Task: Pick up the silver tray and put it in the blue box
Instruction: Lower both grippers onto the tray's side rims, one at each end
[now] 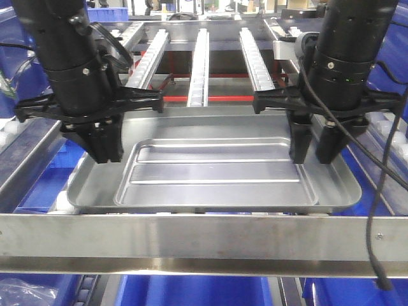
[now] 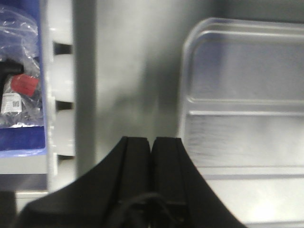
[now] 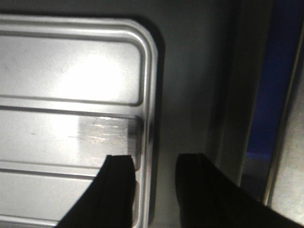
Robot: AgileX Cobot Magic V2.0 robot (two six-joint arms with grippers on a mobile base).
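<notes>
— Well, where does the silver tray (image 1: pixel 217 167) sit?

— Inside a larger grey tray on the roller rack (image 1: pixel 199 64), just behind the steel crossbar (image 1: pixel 191 233) and between the two arms. The larger tray that carries it shows on both sides of it.

— And the left gripper (image 2: pixel 152 145)?

— Its fingers are pressed together, with no gap and nothing between them. They hang over the larger tray's floor, left of the silver tray. I cannot tell whether the tips touch the metal. The wrist view is blurred, and the front view does not settle it.

— The right gripper (image 3: pixel 153 164)?

— Spread apart and holding nothing. One finger hangs over the right end of the silver tray and the other over the larger grey tray, so the silver tray's edge lies under the gap. Contact is unclear here too.

— Any blue crate in sight?

— Blue plastic (image 1: pixel 191 290) shows below the crossbar and at both sides, but all of it is cut off by the picture's edge or the rack, so I cannot make out any whole shape. In the left wrist view a blue bin (image 2: pixel 23 140) holds a clear bag (image 2: pixel 19 80) with something red inside, too blurred to name.
</notes>
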